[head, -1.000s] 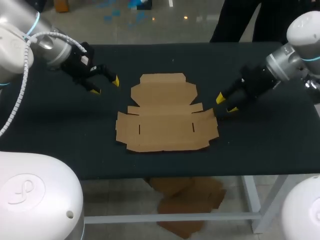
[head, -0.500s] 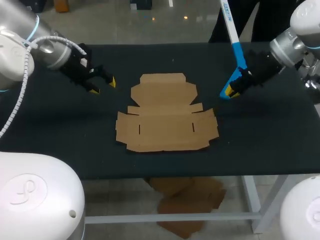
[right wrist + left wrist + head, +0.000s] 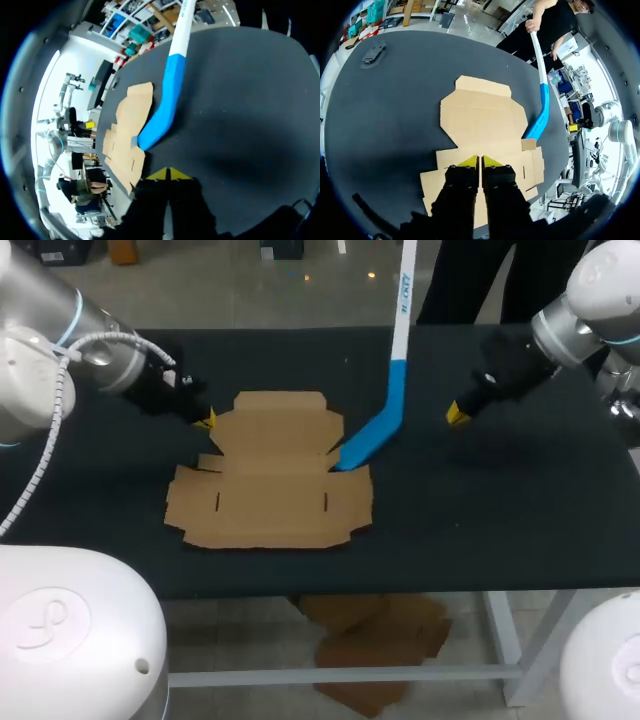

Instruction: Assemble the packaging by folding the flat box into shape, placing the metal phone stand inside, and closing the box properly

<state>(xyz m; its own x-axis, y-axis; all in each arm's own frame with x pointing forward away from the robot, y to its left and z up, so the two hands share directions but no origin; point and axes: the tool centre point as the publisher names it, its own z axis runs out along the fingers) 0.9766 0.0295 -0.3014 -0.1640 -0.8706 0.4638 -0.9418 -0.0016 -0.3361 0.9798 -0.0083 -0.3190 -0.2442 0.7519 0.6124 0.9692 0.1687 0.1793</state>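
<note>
The flat box [image 3: 268, 490] lay unfolded on the dark table [image 3: 500, 510], a bit left of the middle. It was brown card with all its flaps spread out.

A long stick [image 3: 398, 370], white up high and blue at the end, came in over the far side of the table. Its blue end touched the box's right edge. A person's hand [image 3: 534, 26] held the top of the stick.

The left gripper [image 3: 206, 421] was at the box's far left corner, with its yellow tips well above the card. They did not touch it. Its two fingers were pressed close together with nothing between them.

The right gripper [image 3: 457, 416] was well apart from the box, over bare table on the right. Its fingers were close together too and held nothing.

A small grey thing [image 3: 373, 52] lay near the table's edge, well ahead of the left gripper and away from the box. The table top was plain and dark all over.
</note>
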